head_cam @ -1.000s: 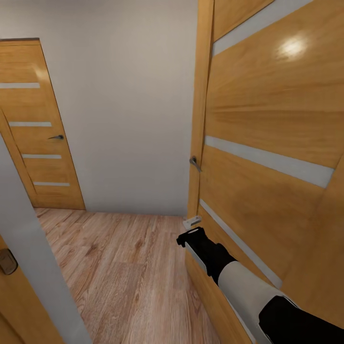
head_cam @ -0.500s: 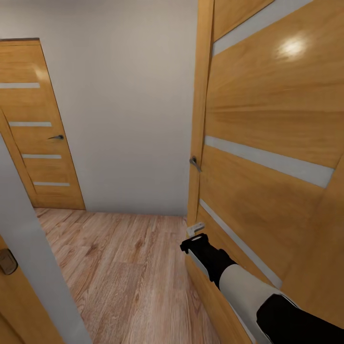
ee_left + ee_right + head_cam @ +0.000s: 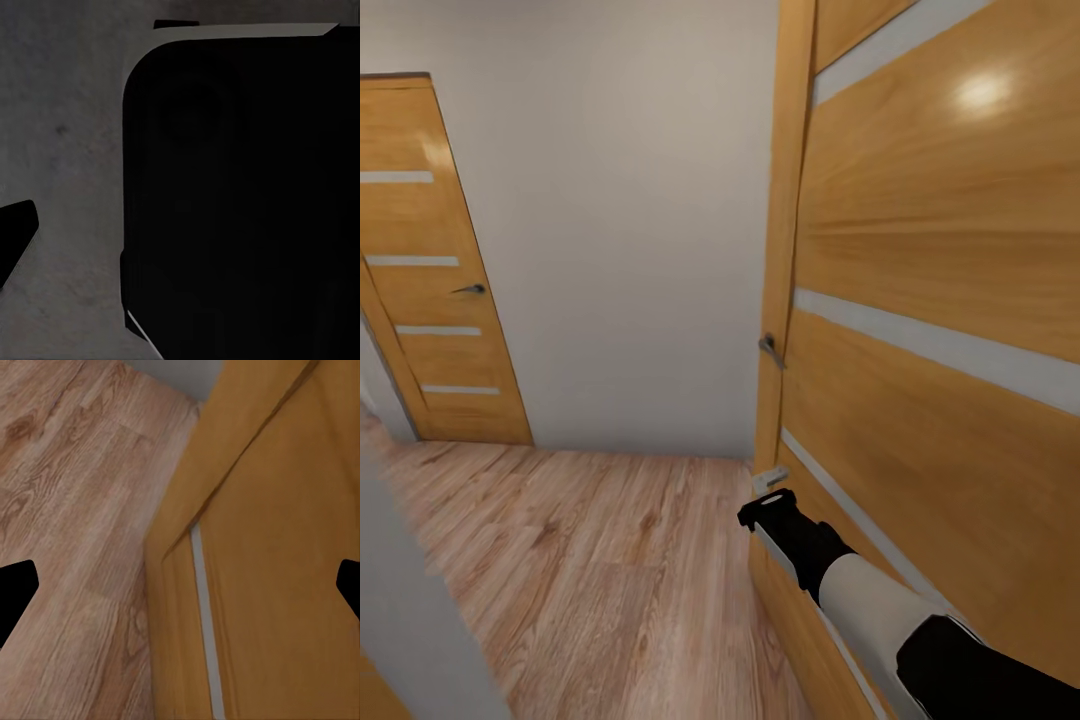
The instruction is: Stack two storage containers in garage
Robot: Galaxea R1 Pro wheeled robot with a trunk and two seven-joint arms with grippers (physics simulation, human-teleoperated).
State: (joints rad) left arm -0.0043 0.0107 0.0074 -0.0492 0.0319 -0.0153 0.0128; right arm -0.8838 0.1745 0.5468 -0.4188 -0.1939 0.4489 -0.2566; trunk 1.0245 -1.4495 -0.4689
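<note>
The right gripper (image 3: 180, 589) hung spread and empty beside the open door (image 3: 930, 300), probably to push it aside. The right wrist view caught the door's foot meeting plank floor (image 3: 67, 510). At nine o'clock stood another door (image 3: 430, 260). Left gripper: cannot tell. No containers visible.

Honey-orange wooden door (image 3: 930, 330) at three o'clock, crossed by pale frosted strips, glossy with a white glare spot near the top. Dull grey metal handle (image 3: 769, 348) on its edge. Second honey-wood door (image 3: 430, 270) at nine o'clock, four whitish strips, dark handle. Plain white-grey wall (image 3: 630, 220) between them. Light brown wood-plank floor (image 3: 580, 580) with darker grain streaks and knots. Black-and-cream right arm (image 3: 860, 600) at five o'clock, black at the wrist, cream along the forearm. Mottled dark grey surface (image 3: 60, 135) in the left wrist view, beside a black rounded body edged in pale grey.
</note>
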